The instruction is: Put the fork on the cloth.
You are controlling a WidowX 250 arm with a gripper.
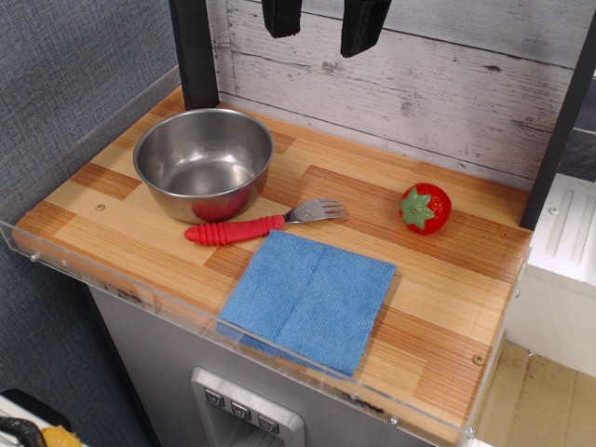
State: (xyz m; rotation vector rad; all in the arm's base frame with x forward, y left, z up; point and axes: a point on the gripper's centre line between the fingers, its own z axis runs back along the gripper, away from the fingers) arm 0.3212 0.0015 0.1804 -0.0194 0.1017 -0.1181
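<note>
**Fork waits beside the cloth**

Nearest is the clear plastic rim (186, 312) along the front edge of the wooden table (447, 279). The blue cloth (312, 298) lies flat by that edge, with a crease down its middle. Just behind it, the fork (256, 226) lies on the wood, red handle pointing left, silver tines right, close to the cloth's back edge. Behind the fork sits a steel bowl (205, 160). A toy strawberry (426, 208) stands off to the right. Far back is a white plank wall (428, 84). The gripper (324, 23) hangs high up there, its two dark fingers spread apart, holding nothing.
</note>
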